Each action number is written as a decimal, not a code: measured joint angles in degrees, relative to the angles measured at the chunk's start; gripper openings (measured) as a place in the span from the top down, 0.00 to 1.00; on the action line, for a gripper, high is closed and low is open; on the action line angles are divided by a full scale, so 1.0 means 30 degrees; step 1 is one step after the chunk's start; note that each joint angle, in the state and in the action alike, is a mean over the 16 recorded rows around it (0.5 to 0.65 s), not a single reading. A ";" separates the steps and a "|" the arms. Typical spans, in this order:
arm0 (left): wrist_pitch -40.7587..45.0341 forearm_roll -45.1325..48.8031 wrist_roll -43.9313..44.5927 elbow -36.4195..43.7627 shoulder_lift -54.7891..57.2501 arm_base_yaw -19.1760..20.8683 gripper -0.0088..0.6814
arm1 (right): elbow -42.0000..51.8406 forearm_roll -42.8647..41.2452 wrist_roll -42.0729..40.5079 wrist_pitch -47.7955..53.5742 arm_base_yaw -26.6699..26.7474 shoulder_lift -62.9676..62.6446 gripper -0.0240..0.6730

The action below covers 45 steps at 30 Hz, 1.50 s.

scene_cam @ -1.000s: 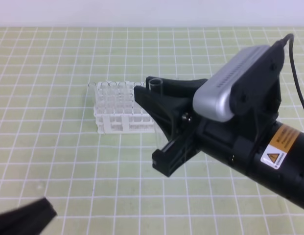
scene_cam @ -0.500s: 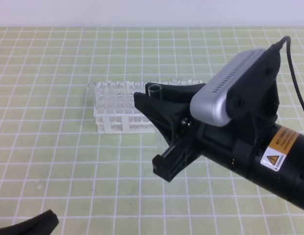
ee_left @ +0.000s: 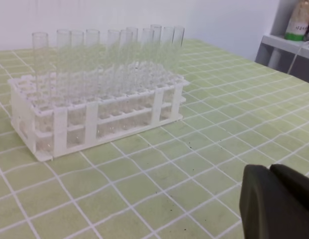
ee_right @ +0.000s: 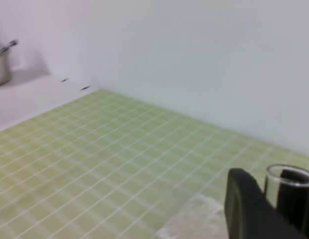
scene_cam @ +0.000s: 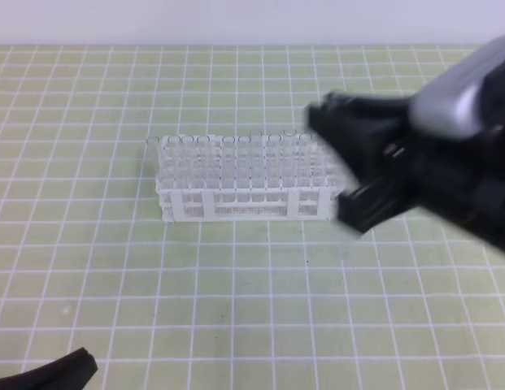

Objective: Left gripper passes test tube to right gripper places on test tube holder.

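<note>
Right wrist view shows the test tube (ee_right: 289,185) upright between the fingers of the right gripper (ee_right: 281,206), which pinch it, so the handover looks done and only the placing is left. In the exterior high view the right gripper (scene_cam: 350,175) is blurred, at the right end of the test tube holder (scene_cam: 236,203), which already carries many tubes. The left gripper (ee_left: 278,201) sits low and well apart from the rack, fingers pressed together, holding nothing. Open worktop (scene_cam: 236,309) lies on every side of the rack; free holes seem to be in the rows behind the tubes.
</note>
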 joint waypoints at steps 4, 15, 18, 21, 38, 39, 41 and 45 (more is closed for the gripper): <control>-0.0024 0.0019 -0.0007 -0.0022 -0.0010 0.0002 0.99 | 0.0104 -0.0046 -0.0207 0.0560 -0.1719 -0.0694 0.83; -0.0216 -0.0048 -0.0063 -0.0194 -0.0081 0.0014 0.99 | 0.1628 -0.0091 -0.0738 -0.3551 -0.4727 -0.0513 0.83; -0.0192 0.0033 -0.0052 -0.0151 -0.0061 0.0011 0.99 | 0.2099 -0.0032 -0.0757 -0.5748 -0.4952 0.0379 0.83; -0.0144 0.0114 -0.0037 -0.0108 -0.0041 0.0007 0.99 | 0.2447 0.0021 -0.0765 -0.7899 -0.5005 0.1499 0.83; -0.0113 0.0114 -0.0032 -0.0108 -0.0041 0.0007 0.99 | 0.2634 -0.0374 0.0415 -1.4438 -0.5201 0.5939 0.83; -0.0113 0.0114 -0.0032 -0.0108 -0.0041 0.0007 0.99 | 0.2634 -0.0489 0.0598 -1.4686 -0.5237 0.6093 0.83; -0.0108 0.0114 -0.0032 -0.0108 -0.0041 0.0007 0.99 | 0.2634 -0.0739 0.0965 -1.5153 -0.5309 0.6394 0.83; -0.0140 0.0033 -0.0043 -0.0151 -0.0061 0.0011 0.99 | 0.2632 -0.1274 0.1685 -1.5779 -0.5452 0.6963 0.83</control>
